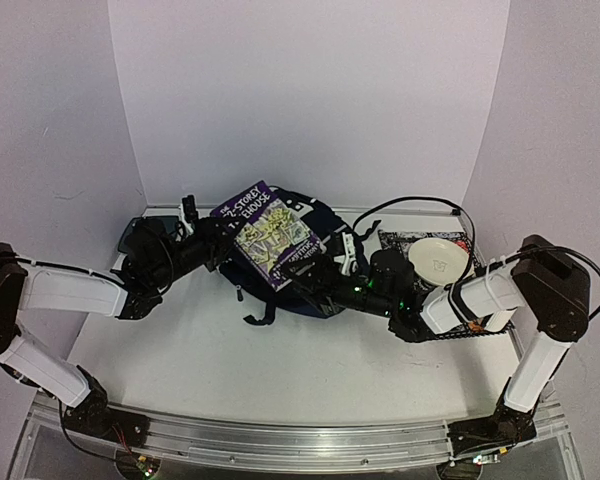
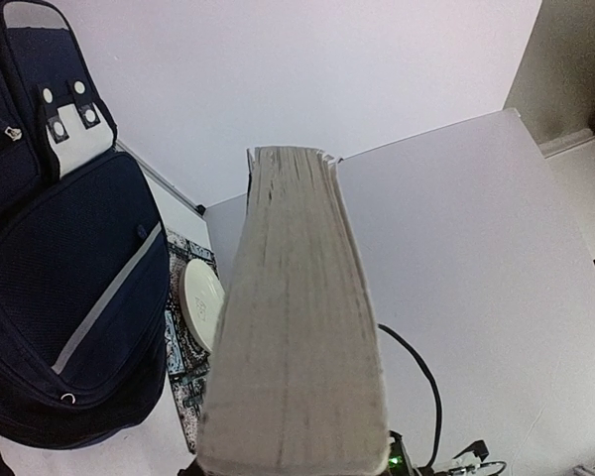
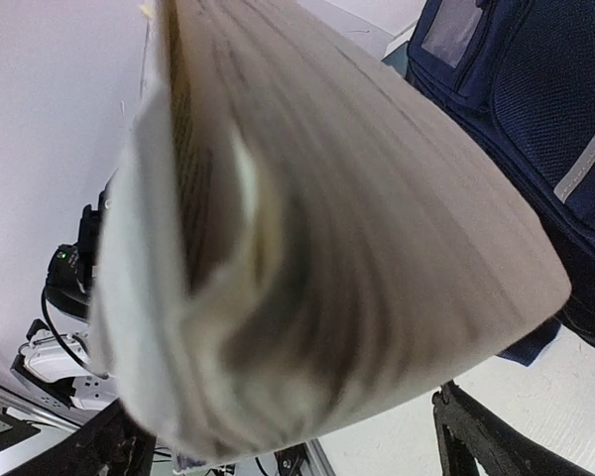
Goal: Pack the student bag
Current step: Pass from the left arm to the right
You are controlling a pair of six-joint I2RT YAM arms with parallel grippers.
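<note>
The student bag (image 1: 316,214), dark navy with a thin white stripe, lies at the back middle of the table; it also shows as the bag (image 2: 69,288) in the left wrist view and the bag (image 3: 535,99) in the right wrist view. A thick paperback book (image 1: 270,236) with a purple cover is held tilted above it. My left gripper (image 1: 212,232) is shut on the book's left corner, and the page edge of the book (image 2: 297,327) hides its jaws. My right gripper (image 1: 325,272) is open around the book's lower right corner. The book (image 3: 327,228) sits between its black fingers (image 3: 466,436), which stand apart from it.
A white round plate (image 1: 438,260) lies on a black-and-white patterned sheet (image 1: 398,241) at the right. A small dark teal pad (image 1: 140,230) lies at the back left. A black cable (image 1: 420,203) loops behind the plate. White walls enclose the table on three sides.
</note>
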